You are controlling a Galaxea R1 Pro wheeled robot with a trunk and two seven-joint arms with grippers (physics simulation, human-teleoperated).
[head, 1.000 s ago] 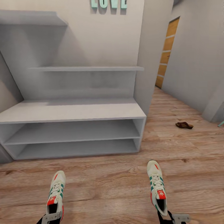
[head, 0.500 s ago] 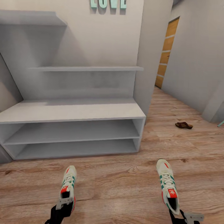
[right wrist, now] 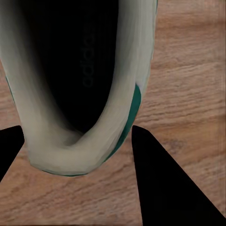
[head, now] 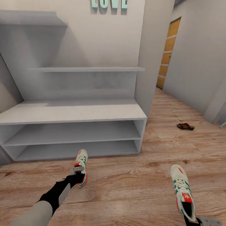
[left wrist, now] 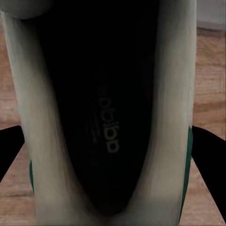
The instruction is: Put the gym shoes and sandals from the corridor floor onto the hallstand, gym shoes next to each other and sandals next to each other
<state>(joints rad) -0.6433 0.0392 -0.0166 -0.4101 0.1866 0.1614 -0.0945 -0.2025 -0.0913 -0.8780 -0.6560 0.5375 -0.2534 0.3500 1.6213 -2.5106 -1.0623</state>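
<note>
My left gripper (head: 77, 176) is shut on the heel of one cream-white gym shoe (head: 81, 162). It holds the shoe above the wood floor (head: 125, 185), just in front of the hallstand's lowest shelf (head: 78, 150). The left wrist view looks into that gym shoe's dark insole (left wrist: 106, 122), with a black finger (left wrist: 209, 160) on each side. My right gripper (head: 194, 220) is shut on the heel of the other gym shoe (head: 183, 190), at the lower right over the floor. That shoe's heel rim (right wrist: 70, 155) fills the space between the right fingers (right wrist: 165, 188). A brown sandal (head: 185, 126) lies far right.
The pale-grey hallstand has a bare bench top (head: 72, 112), a middle shelf (head: 75, 133) and wall shelves (head: 88, 69) above. A wall corner (head: 153, 62) stands to its right. The corridor runs back to an orange door (head: 168, 50).
My left arm has reached forward and to the right, carrying its gym shoe close to the rack's bottom shelf. My right gripper has carried its shoe to the right and nearer to me.
</note>
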